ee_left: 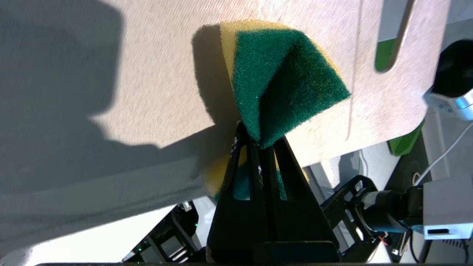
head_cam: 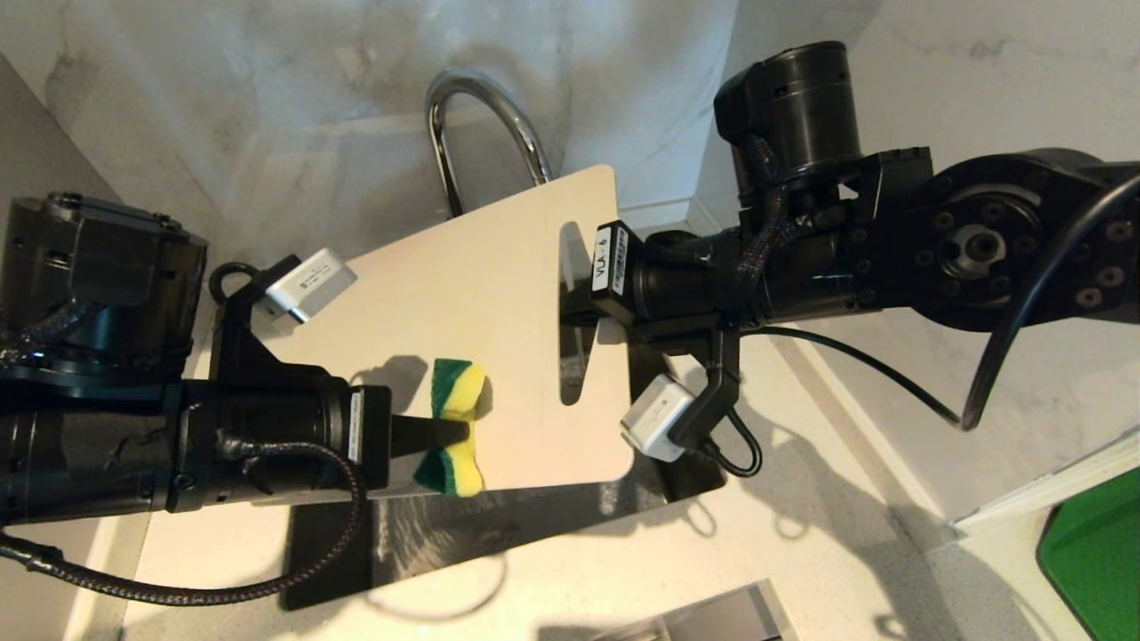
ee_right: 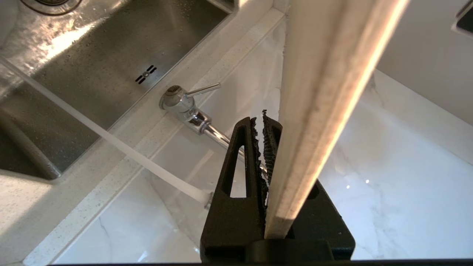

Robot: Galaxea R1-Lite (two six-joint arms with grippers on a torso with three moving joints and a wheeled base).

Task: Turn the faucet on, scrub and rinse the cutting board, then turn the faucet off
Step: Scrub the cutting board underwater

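Sink (ee_right: pixel 92 74) under running faucet (head_cam: pixel 485 133); cutting board (head_cam: pixel 463 312) held above.
Right claw (head_cam: pixel 570 307) pinches board's slotted end; left claw (head_cam: pixel 459 432) squeezes sponge (head_cam: pixel 459 418) against it.

The cutting board (head_cam: pixel 463 294) is plain cream-white, its edge a shade tanner in the right wrist view. The sponge (head_cam: pixel 459 425) is dark green on one face and bright yellow on the other. The faucet (head_cam: pixel 485 125) at the far side is shiny chrome. Both arms and grippers are black, each with a small white camera box. A bright green flat object (head_cam: pixel 1094 552) sits at the near right. The wall is white marble with grey veins, and the sink (ee_right: pixel 85 62) is steel grey.
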